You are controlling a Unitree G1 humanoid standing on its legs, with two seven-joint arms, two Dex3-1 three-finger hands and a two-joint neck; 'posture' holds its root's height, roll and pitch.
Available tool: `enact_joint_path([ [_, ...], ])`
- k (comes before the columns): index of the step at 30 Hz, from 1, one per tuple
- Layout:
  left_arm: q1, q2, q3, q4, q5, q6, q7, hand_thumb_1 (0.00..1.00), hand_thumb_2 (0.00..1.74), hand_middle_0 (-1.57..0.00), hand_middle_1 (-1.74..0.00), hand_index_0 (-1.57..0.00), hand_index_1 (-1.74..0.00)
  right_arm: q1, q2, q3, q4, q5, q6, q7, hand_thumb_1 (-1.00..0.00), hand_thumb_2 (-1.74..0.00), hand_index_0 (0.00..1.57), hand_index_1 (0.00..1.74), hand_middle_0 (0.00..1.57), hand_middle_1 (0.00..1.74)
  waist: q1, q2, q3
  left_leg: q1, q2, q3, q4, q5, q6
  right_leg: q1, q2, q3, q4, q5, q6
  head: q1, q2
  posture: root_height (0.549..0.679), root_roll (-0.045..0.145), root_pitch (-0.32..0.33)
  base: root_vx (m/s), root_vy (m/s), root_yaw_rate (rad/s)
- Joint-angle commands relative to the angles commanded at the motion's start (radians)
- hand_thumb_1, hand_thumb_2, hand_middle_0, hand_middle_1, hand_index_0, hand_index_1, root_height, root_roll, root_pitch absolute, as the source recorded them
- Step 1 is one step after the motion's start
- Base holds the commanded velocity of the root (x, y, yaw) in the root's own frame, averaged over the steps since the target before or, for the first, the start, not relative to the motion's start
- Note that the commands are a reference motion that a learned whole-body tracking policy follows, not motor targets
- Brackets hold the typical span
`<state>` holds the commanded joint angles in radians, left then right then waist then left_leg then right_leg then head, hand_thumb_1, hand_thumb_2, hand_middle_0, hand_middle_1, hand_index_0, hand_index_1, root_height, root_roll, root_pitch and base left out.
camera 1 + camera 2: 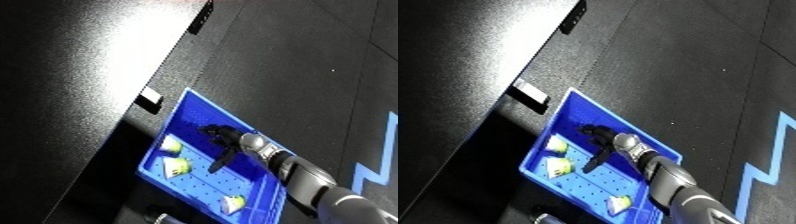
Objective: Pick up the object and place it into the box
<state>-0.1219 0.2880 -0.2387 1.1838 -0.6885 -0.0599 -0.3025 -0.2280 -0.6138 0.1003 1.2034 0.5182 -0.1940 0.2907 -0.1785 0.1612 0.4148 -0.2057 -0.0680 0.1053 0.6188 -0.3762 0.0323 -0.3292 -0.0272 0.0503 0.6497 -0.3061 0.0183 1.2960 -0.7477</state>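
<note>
Dark floor w/ a fine speckled grain fills most of both views, w/ a pale blue zigzag tape line [373, 167] at the right edge. Right robot hand [224, 142], black, reaches down into the blue bin [197, 102] from the lower right on a white and silver forearm [306, 180] w/ rounded metallic segments; fingers hang straight and relaxed, holding nothing, tips pointing down twd the bin floor. Left robot hand partly visible at the bottom edge, just outside the bin. Bin is a shallow rectangular plastic tray, glossy bright blue, its floor dotted w/ rows of small holes, seen tilted diagonally. Inside lie three small objects, white w/ yellow-green parts, roughly cone-shaped, like shuttlecocks: one [171, 145] just left of the fingers, a second [177, 166] right below it near the bin's left wall, a third [234, 203] well apart at the lower corner. Cannot tell if fingertips touch any of them. Left of the bin sits a big matte black slab [80, 80] w/ a soft sheen, a small white-edged tab [151, 99] at its edge near the bin's top corner.
</note>
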Motion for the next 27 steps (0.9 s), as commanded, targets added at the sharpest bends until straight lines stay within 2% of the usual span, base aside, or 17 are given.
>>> enact_joint_path([
  [6,-0.007,0.009,-0.003,-0.002,-0.011,0.018,0.003,0.0,0.0,0.0,0.0,0.0,0.0,0.009,0.017,0.014,0.004,-0.002,0.016,0.034,0.0,0.0,0.0,0.0,0.0,0.0,0.011,-0.005,-0.003,0.003,-0.004,-0.002,-0.025,0.017,-0.0026,0.003,-0.0014,-0.012,0.007,-0.005,0.0008,-0.066,0.002,0.649,0.067,-0.028,-0.025,-0.031,0.112],
  [10,-0.013,0.01,-0.005,-0.005,-0.018,0.053,-0.027,0.0,0.0,0.0,0.0,0.0,0.0,0.011,0.031,0.024,0.005,0.01,0.022,0.044,0.0,0.0,0.0,0.0,0.0,0.0,0.027,-0.013,-0.004,0.002,-0.001,-0.011,-0.036,0.03,-0.0086,0.008,-0.0093,-0.027,0.014,-0.01,0.0009,-0.157,-0.001,0.649,0.067,-0.032,-0.036,-0.046,0.15],
  [16,-0.035,0.02,-0.013,-0.002,-0.024,0.056,-0.016,0.0,0.0,0.0,0.0,0.0,0.0,-0.007,0.061,0.049,-0.008,0.02,0.032,0.044,0.0,0.0,0.0,0.0,0.0,0.0,0.057,-0.026,-0.004,-0.011,0.002,-0.036,-0.038,0.046,-0.0205,0.009,-0.0203,-0.053,0.031,-0.022,-0.0055,-0.325,0.048,0.647,0.069,-0.038,-0.05,-0.054,0.18],
  [21,-0.044,0.017,-0.008,0.008,-0.005,0.05,0.012,0.0,0.0,0.0,0.0,0.0,0.0,-0.02,0.091,0.069,-0.035,0.033,0.065,0.04,0.0,0.0,0.0,0.0,0.0,0.0,0.079,-0.039,-0.003,-0.019,0.004,-0.055,-0.033,0.058,-0.0292,0.018,-0.0284,-0.069,0.036,-0.025,-0.0114,-0.499,0.071,0.647,0.071,-0.048,-0.016,-0.046,0.157],
  [27,-0.055,0.014,0.01,0.022,0.028,0.018,0.053,0.0,0.0,0.0,0.0,0.0,0.0,-0.034,0.132,0.096,-0.052,0.026,0.098,0.018,0.0,0.0,0.0,0.0,0.0,0.0,0.112,-0.064,-0.004,-0.039,0.015,-0.075,-0.029,0.079,-0.0372,0.02,-0.0354,-0.093,0.038,-0.024,-0.0146,-0.798,0.09,0.646,0.07,-0.053,-0.013,-0.075,0.146],
])
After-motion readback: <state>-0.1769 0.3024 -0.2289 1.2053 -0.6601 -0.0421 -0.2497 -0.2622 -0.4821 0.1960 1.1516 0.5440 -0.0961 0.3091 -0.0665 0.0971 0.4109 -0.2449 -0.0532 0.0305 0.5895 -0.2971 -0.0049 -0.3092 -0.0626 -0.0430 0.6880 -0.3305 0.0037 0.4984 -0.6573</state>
